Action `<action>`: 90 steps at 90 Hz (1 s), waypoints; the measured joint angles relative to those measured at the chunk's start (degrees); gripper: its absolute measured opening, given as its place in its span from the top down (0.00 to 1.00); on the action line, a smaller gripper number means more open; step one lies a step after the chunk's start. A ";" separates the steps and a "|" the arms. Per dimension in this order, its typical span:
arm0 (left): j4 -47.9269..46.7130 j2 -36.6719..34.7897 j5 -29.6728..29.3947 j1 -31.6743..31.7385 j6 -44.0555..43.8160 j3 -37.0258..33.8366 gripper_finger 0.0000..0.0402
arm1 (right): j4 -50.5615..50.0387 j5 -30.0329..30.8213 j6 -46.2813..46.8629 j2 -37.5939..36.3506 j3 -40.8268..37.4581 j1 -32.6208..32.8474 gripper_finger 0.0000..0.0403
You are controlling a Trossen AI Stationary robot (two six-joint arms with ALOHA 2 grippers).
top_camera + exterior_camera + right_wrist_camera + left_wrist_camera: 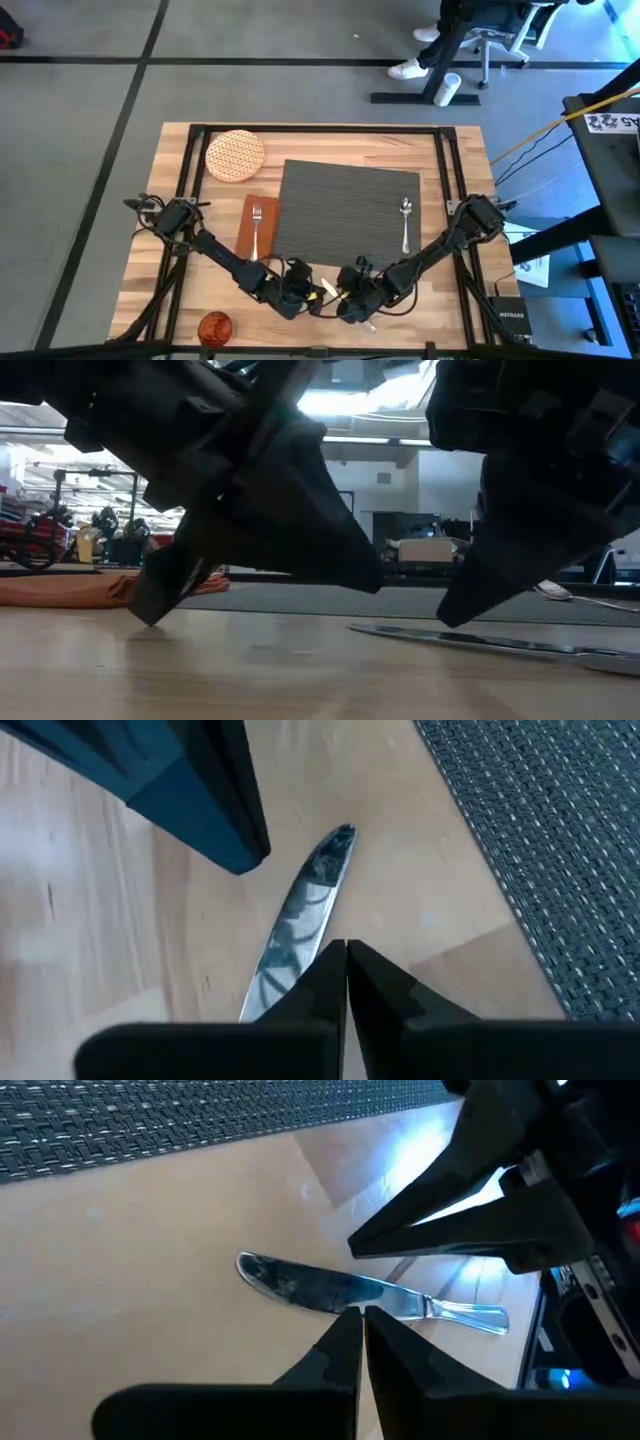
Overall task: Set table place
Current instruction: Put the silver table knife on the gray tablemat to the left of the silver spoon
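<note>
now, your knife (360, 1292) is a thin, stiff, polished piece of steel lying flat on the worktop (450, 290), so judge it as light but slippery, with almost no edge standing proud to catch. the blade is the wide, flat end; the narrower handle looks like the better place to take hold, across its width, or you could slide it toward the worktop's near edge to get under it.

it lies on bare wood just off the near edge of the placemat (345, 205), between the two arms. the left gripper (362, 1342) is by the knife's blade, short of the handle, its jaws pressed together with nothing between them. the right gripper (346, 978) sits over the blade with the rounded tip pointing away from it, jaws likewise closed and empty. in the low view the knife rests flat with both grippers down close to the wood.

elsewhere, the fork (257, 226) is on the napkin (246, 232), the spoon (405, 222) on the placemat, the plate (235, 155) still off it, the cup (215, 326) near the front edge.
</note>
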 joint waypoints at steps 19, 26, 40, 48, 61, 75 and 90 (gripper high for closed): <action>-3.07 0.04 1.22 -1.90 -0.10 0.00 1.00 | 7.54 -5.56 -8.12 -0.03 0.00 0.02 1.00; -3.07 0.04 1.38 -2.09 0.29 0.00 1.00 | 7.99 -7.89 -11.04 -0.03 0.02 -0.37 1.00; -3.08 0.04 1.46 -2.19 0.79 -0.04 1.00 | 7.32 -11.98 -14.44 0.38 0.02 -2.42 1.00; -3.12 0.04 1.41 -2.01 0.15 -0.08 1.00 | 7.12 -13.01 -15.73 0.92 0.07 -3.40 1.00; -3.03 0.02 1.49 -1.51 -0.62 -0.13 1.00 | 6.57 -13.66 -16.15 0.87 0.09 -4.06 1.00; -2.94 0.02 1.31 -1.00 -0.90 -0.15 1.00 | 5.81 -12.56 -14.67 0.85 0.11 -4.20 1.00; -2.94 0.02 0.94 -0.88 -1.13 -0.15 1.00 | 7.36 -10.82 -14.47 0.10 -0.02 -4.13 1.00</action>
